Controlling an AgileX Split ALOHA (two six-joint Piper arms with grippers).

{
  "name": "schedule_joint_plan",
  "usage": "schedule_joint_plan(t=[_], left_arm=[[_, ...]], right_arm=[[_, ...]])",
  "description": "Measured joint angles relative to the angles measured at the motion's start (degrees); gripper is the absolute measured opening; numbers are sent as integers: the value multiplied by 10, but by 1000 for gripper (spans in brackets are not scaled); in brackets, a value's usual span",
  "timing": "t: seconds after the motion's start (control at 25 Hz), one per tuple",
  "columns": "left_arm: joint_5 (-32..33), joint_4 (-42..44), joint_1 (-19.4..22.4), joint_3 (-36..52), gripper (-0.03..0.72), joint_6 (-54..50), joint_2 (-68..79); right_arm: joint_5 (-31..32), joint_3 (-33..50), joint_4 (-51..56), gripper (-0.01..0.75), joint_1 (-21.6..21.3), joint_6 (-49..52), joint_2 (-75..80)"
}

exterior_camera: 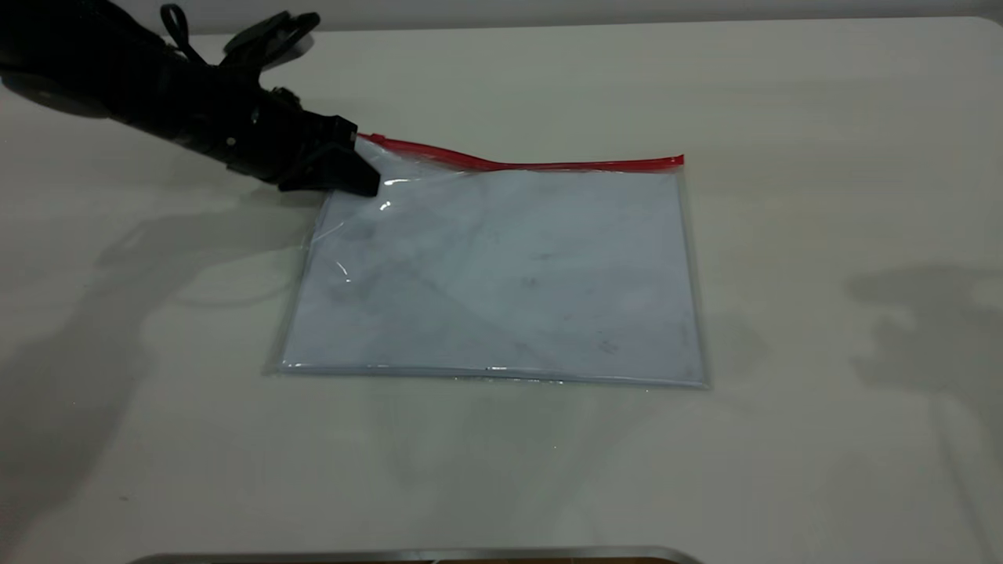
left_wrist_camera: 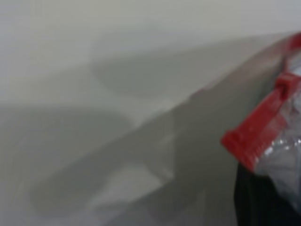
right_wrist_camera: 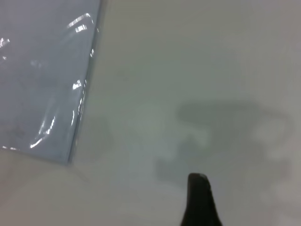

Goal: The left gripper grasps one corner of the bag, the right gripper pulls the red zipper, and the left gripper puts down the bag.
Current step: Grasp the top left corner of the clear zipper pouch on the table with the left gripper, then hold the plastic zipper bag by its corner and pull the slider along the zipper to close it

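My left end effector (exterior_camera: 356,168) pinches the bag's (exterior_camera: 501,274) lifted corner (exterior_camera: 368,149). My left wrist view and the exterior view show the red zipper's (left_wrist_camera: 258,129) end. My right end effector (right_wrist_camera: 200,200) is off the bag; its opening, I cannot tell.

the bag (exterior_camera: 501,274) lies flat on the table (exterior_camera: 823,117), near its middle, with the paper sheets (exterior_camera: 509,266) inside it and the zipper (exterior_camera: 533,163) along its far edge. the left gripper (exterior_camera: 356,168) reaches in from the far left and sits at the corner of the bag (exterior_camera: 372,153) where the zipper ends, that corner raised a little off the table. the right gripper (right_wrist_camera: 200,200) is over bare table to the right of the bag, apart from it.
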Motion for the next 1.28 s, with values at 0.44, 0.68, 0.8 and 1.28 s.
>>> schedule_joint_plan(t=[0.44,0.68,0.8,1.28], left_arm=[[180,279,-3,-176,53,41,-1],[253,308,-10,-228,53,210,-1],[260,304,-24,-228,53,294,-1],[261,241,-57,-228,53,320,-1]], right_arm=[[-37,-25,185,576,7,-245,68],[-42,-87,312,576,68,-431,161],[-38,-127,364,576,98,-506,208],[27,-254,577,576,156,-748,368]])
